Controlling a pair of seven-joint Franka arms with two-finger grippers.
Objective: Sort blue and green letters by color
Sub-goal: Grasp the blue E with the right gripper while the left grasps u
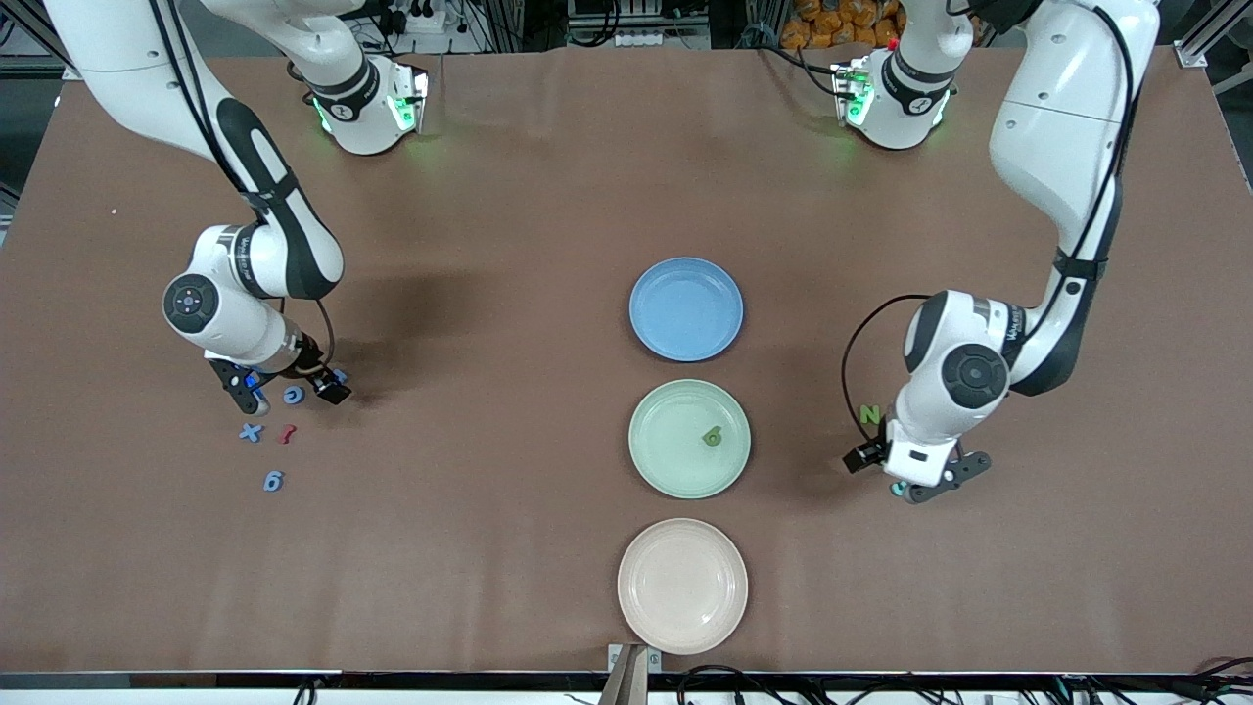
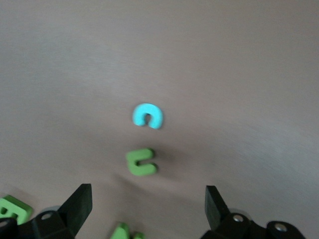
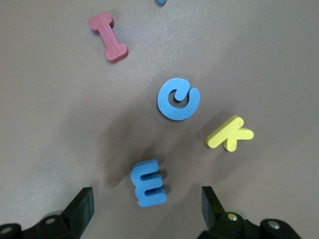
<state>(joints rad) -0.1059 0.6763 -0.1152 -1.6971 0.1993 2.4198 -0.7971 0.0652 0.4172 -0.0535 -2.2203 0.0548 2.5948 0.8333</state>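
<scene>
The right tool (image 3: pixel 144 211) is hovering, fingers apart, over the blue E (image 3: pixel 148 182); it should be centering and descending squarely. The left tool (image 2: pixel 148 209), also spread, is hanging over green letters (image 2: pixel 141 162).

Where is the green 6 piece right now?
In the front view, the green 6 lies in the green plate, the middle of three plates, between the blue plate and the pinkish plate.

You've got 3 plates in a row mid-table: blue plate (image 1: pixel 685 308), green plate (image 1: pixel 666 441), pink plate (image 1: pixel 682 586); also red I (image 3: pixel 108 36) & yellow K (image 3: pixel 230 133).
</scene>
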